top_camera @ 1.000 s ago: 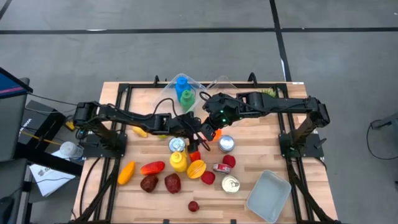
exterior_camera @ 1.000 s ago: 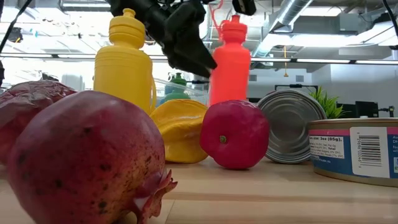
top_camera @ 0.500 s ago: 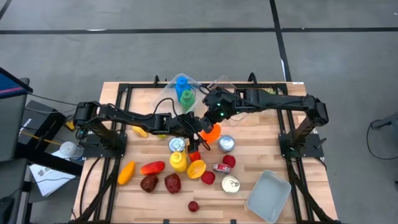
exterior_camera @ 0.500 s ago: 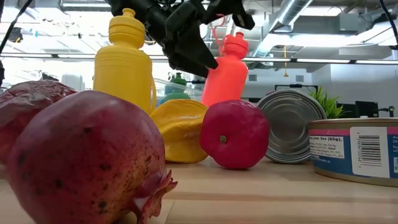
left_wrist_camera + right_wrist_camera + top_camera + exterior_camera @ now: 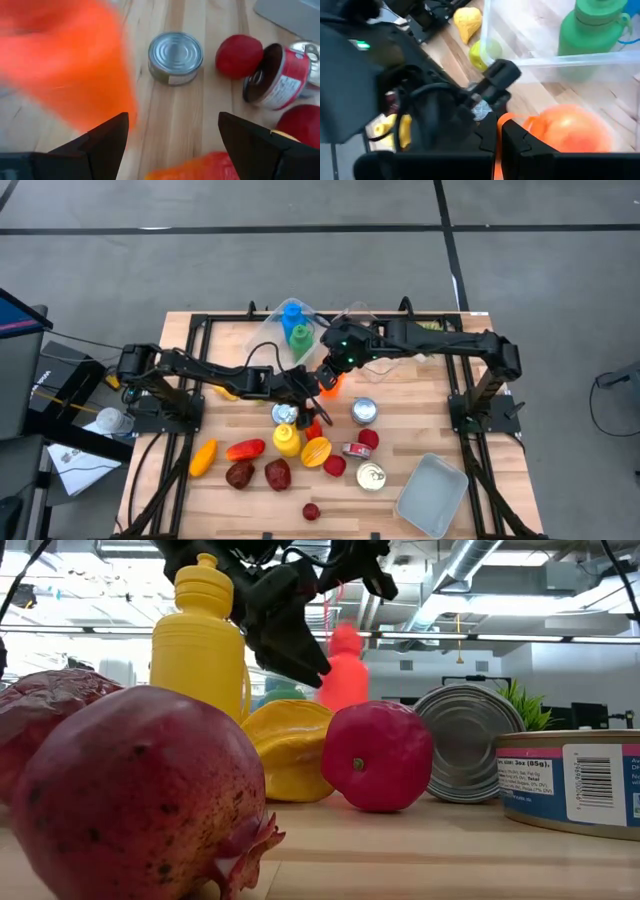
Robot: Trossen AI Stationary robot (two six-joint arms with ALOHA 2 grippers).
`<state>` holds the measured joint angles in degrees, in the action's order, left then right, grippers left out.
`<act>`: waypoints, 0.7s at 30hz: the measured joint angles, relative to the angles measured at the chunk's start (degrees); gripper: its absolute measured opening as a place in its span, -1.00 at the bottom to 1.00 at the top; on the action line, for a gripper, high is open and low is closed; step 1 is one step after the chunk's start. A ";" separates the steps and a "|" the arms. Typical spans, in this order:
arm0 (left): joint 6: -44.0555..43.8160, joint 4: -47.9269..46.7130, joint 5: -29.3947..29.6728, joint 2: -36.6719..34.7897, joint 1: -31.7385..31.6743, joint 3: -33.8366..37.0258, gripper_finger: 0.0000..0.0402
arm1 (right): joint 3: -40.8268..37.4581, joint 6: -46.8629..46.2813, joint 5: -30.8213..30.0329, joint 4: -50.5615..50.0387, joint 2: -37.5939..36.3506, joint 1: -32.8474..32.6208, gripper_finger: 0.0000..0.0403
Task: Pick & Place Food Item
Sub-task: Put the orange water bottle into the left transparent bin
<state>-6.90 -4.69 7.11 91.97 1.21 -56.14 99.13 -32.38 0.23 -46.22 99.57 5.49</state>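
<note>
An orange squeeze bottle [image 5: 331,382] hangs under my right gripper [image 5: 335,366], which is shut on the bottle's orange carrying loop. In the low view the bottle [image 5: 343,670] is blurred, and its base is hidden behind a red fruit [image 5: 378,755]. My left gripper [image 5: 312,397] stands open just beside the bottle, on its left-near side, with nothing between its fingers [image 5: 172,125]. The bottle fills that view's corner as an orange blur [image 5: 75,65]. My right gripper pinches the orange loop strap [image 5: 512,119] at the bottle's cap between its two shut fingers. The fingers slant down from the table's right. The bottle's top [image 5: 570,131] hangs below the fingers. Whether its base is clear of the table I cannot tell.
A clear bin [image 5: 318,315] at the far middle holds a blue and a green bottle [image 5: 299,335]. Near the grippers stand a yellow bottle [image 5: 287,438], tins [image 5: 364,411], red fruits [image 5: 277,474] and a tipped red tin [image 5: 356,449]. A grey tray [image 5: 432,495] lies at the near right.
My right gripper has carried the orange bottle toward the table's left and far side, nearer the clear bin. The bottle has swung and tilted under the gripper. My left gripper has sunk slightly and stays open.
</note>
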 joint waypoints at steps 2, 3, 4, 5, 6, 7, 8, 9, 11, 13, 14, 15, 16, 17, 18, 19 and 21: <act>0.16 -3.52 0.01 -0.88 0.00 0.01 0.47 | -0.11 0.05 -0.04 -1.14 0.15 0.05 -1.00; 0.16 -4.46 0.03 -1.10 0.00 0.02 0.47 | -0.11 0.05 -0.02 -1.73 0.13 0.21 -1.00; 0.17 -4.91 0.01 -1.23 0.00 0.00 0.47 | -0.09 0.22 -0.02 -2.06 0.13 0.36 -1.00; 0.23 -6.64 0.02 -1.66 0.00 0.01 0.47 | -0.09 0.52 -0.02 -2.33 0.13 0.38 -1.00; 0.19 -7.50 0.11 -1.98 0.00 0.04 0.47 | -0.09 0.73 -0.02 -2.54 0.13 0.27 -1.00; 0.18 -6.87 0.18 -1.99 0.00 0.04 0.47 | -0.09 0.90 -0.14 -2.52 0.13 0.12 -1.00; 0.18 -6.82 0.22 -1.97 0.00 0.00 0.47 | -0.09 0.96 -0.24 -2.41 0.13 0.01 -1.00; 0.13 -7.04 0.31 -1.97 0.00 0.00 0.47 | -0.09 1.06 -0.24 -2.08 0.13 -0.12 -1.00; -0.79 -6.77 0.35 -2.01 0.00 0.02 0.47 | -0.09 1.10 -0.24 -1.76 0.13 -0.19 -1.00; -2.19 -6.08 0.35 -2.05 0.00 0.00 0.47 | -0.09 1.29 -0.23 -2.25 0.13 -0.17 -1.00; -3.00 -6.20 0.33 -2.38 0.00 0.03 0.47 | -0.09 1.51 -0.26 -3.03 -0.02 -0.13 -1.00; -3.94 -6.38 0.21 -2.96 0.00 0.07 0.47 | -0.09 1.95 -0.42 -4.53 -0.17 -0.10 -1.00; -4.43 -5.83 -0.31 -3.60 0.00 0.04 0.47 | -0.09 2.64 -0.99 -5.86 -0.30 -0.08 -1.00; -5.14 -5.81 -1.31 -4.60 -0.02 0.00 0.47 | -0.04 3.30 -1.79 -7.18 -0.31 -0.08 -1.00; -5.68 -6.62 -2.59 -5.82 -0.02 0.02 0.47 | -0.04 4.18 -2.74 -9.21 -0.31 -0.06 -1.00; -6.13 -6.37 -3.75 -7.07 -0.02 0.01 0.47 | -0.06 4.96 -3.67 -11.41 -0.31 -0.12 -1.00; -7.24 -8.09 -4.78 -10.14 0.00 0.02 0.47 | -0.09 7.54 -5.29 -14.50 -0.31 -0.23 -1.00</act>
<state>-14.13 -12.78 2.33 81.83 1.21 -56.12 99.04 -24.84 -5.06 -60.72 99.26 5.26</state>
